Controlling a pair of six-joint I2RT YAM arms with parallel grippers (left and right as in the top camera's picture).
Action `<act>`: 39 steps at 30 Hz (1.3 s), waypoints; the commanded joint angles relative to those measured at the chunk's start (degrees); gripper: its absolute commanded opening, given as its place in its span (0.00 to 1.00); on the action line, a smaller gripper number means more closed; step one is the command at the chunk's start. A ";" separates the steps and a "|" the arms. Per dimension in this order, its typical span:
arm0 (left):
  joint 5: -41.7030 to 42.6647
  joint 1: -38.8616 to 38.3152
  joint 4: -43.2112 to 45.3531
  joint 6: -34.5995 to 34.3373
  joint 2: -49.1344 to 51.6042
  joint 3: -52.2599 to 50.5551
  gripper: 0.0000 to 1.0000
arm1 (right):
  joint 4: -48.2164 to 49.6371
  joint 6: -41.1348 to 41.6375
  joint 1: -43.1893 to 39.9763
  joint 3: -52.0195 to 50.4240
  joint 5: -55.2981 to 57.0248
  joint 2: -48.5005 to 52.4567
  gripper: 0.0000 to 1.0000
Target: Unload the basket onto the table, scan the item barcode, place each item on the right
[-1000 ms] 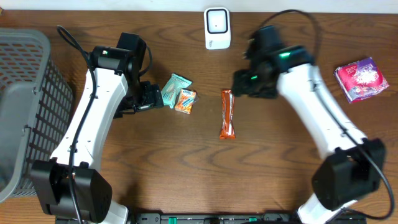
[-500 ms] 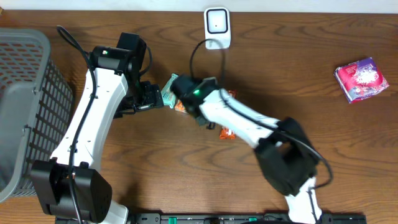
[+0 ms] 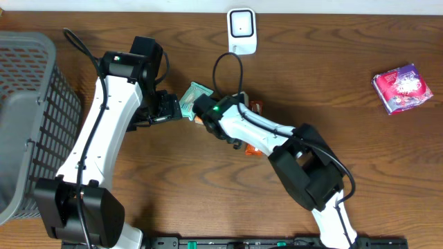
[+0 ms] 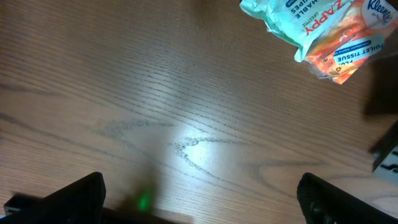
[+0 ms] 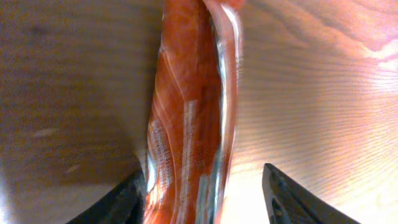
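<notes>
Wooden table (image 3: 332, 83) | left jaws open, empty | right jaws open astride orange snack bar (image 5: 186, 124)

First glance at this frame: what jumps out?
The right gripper straddles an orange bar mid-table, jaws apart, not clamped on it. Just left, the open left gripper hovers beside two tissue packs. A white scanner stands at the far edge, a pink pack far right.
</notes>
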 commanded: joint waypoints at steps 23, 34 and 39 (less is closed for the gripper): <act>-0.92 0.13 -0.20 -0.09 0.37 -0.04 0.98 | -4.20 -30.73 -26.75 11.93 -84.78 -4.79 0.01; -0.92 0.13 -0.20 -0.11 0.37 -0.04 0.98 | 19.04 -26.97 -41.20 -17.73 -102.79 -4.26 0.01; -0.92 0.13 -0.20 -0.11 0.37 -0.04 0.98 | 16.24 -25.27 -49.70 -20.39 -94.64 -4.61 0.01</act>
